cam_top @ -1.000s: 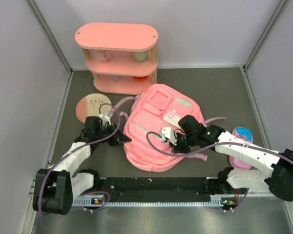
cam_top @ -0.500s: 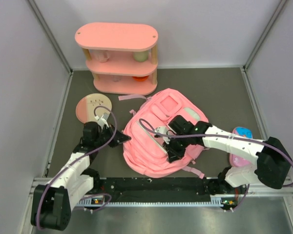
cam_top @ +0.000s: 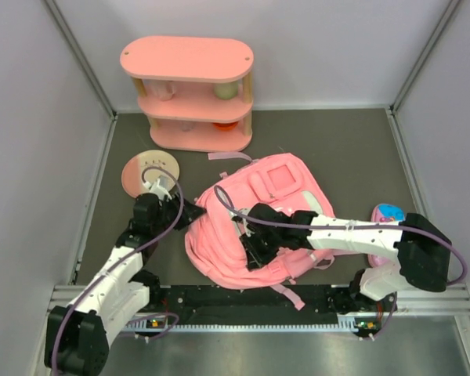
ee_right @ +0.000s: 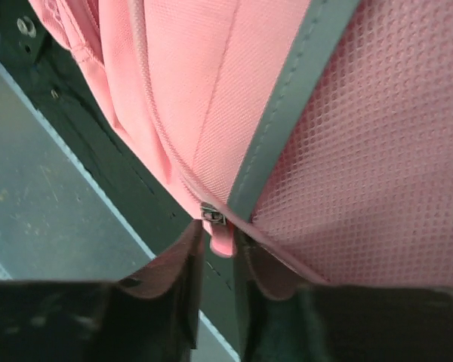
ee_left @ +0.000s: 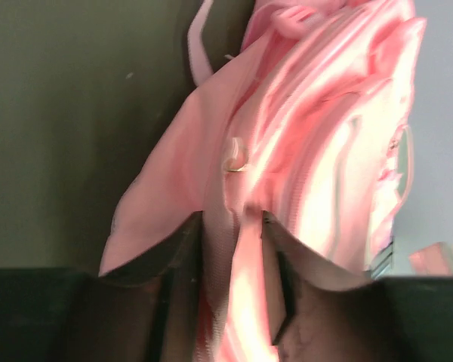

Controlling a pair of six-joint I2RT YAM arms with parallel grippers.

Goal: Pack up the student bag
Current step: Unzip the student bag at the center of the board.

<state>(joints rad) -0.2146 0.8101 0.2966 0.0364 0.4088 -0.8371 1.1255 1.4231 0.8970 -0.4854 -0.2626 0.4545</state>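
Bag (cam_top: pixel 213 244) slants near-left to far-right — left fingers (ee_left: pixel 175 260), right fingers (ee_right: pixel 183 283) straddle fabric, grip unclear.

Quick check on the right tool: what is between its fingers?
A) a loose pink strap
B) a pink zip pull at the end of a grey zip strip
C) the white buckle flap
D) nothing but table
B: the right wrist view shows a pink zip pull in the gap of the right tool, where the grey zip strip of the student bag ends.
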